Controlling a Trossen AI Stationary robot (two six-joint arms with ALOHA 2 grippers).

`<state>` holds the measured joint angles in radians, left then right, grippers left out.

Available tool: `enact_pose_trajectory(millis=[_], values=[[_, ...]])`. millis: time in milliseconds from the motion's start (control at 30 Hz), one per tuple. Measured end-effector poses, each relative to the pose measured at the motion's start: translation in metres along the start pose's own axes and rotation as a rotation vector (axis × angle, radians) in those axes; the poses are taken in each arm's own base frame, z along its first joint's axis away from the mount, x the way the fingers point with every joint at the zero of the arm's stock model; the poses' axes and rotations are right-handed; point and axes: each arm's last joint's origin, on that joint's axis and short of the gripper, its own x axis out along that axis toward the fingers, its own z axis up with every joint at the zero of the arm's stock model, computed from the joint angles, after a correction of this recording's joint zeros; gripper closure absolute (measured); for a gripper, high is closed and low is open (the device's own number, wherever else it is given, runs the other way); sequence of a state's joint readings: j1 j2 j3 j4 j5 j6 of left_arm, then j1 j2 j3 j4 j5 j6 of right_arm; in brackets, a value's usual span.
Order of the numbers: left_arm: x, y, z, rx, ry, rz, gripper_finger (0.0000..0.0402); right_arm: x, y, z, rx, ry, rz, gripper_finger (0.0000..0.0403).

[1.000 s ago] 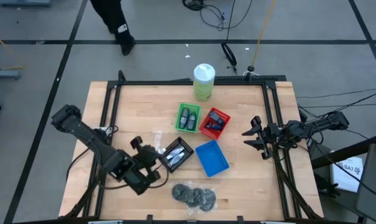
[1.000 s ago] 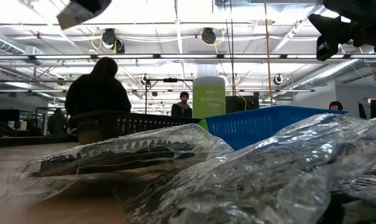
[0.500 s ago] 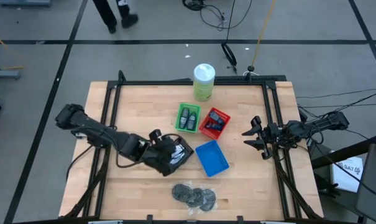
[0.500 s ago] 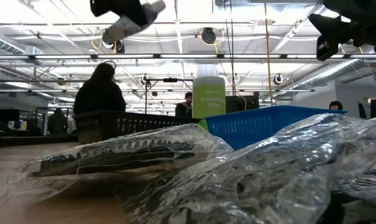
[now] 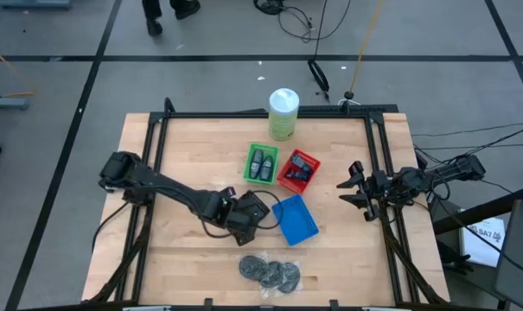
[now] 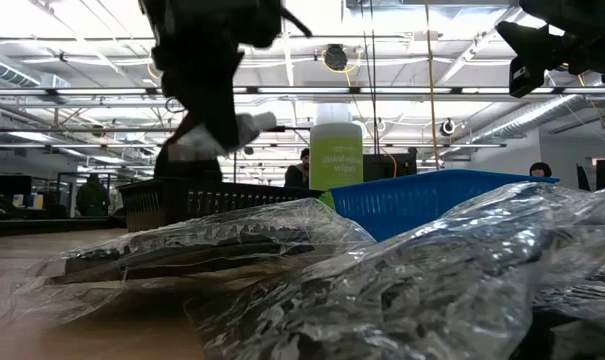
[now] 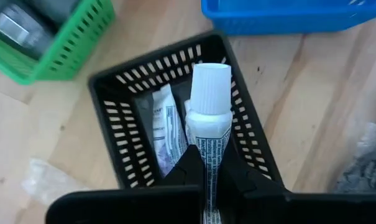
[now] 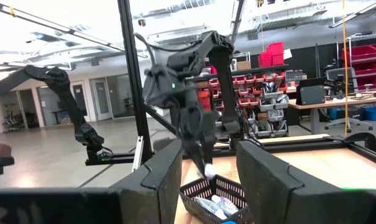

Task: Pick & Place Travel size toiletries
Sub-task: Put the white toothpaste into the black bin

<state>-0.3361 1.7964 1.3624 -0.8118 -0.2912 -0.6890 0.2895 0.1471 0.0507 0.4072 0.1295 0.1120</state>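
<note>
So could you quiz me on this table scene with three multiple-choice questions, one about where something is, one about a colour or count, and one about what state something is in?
1. Where is the left gripper?
A. over the black tray
B. beside the pale-green canister
C. off the table

2. What colour is the tray with two dark bottles?
A. red
B. blue
C. green

3. What is the left gripper doing?
A. hanging open and empty
B. shut on a white tube
C. gripping a tray rim

Answers: 1 A, the left wrist view looks straight down into the black tray. 2 C, the high view shows them in the green tray. 3 B, the tube stands between its fingers.
</note>
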Motion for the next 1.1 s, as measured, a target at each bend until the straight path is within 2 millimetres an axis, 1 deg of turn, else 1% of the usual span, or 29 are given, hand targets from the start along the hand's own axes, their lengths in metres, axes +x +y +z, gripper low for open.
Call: enact_pose_trajectory(millis=[100,300,400,633,933,1000,1100], values=[[0.013,-0.004,-0.003,0.004,0.043,0.004,0.0398,0.0,0.0,0.0,0.0,0.0,0.0,0.0261],[0.029,-0.007,-0.007,-0.011,0.092,0.013,0.0396,0.0,0.0,0.0,0.0,0.0,0.0,0.0261],[0.03,-0.007,-0.007,-0.02,0.098,0.012,0.0398,0.0,0.0,0.0,0.0,-0.001,0.0,0.0261],[0.03,-0.006,-0.006,-0.035,0.099,0.01,0.0379,0.0,0.0,0.0,0.001,-0.001,0.0,0.0261],[0.032,-0.001,-0.002,-0.059,0.105,0.011,0.0374,0.0,0.0,0.0,0.03,-0.001,0.0,0.0261],[0.032,0.0,-0.001,-0.064,0.111,0.005,0.0364,0.0,0.0,0.0,0.03,-0.002,0.0,0.0261],[0.033,0.001,-0.001,-0.064,0.116,0.001,0.0336,0.0,0.0,0.0,0.03,-0.001,0.0,0.0261]])
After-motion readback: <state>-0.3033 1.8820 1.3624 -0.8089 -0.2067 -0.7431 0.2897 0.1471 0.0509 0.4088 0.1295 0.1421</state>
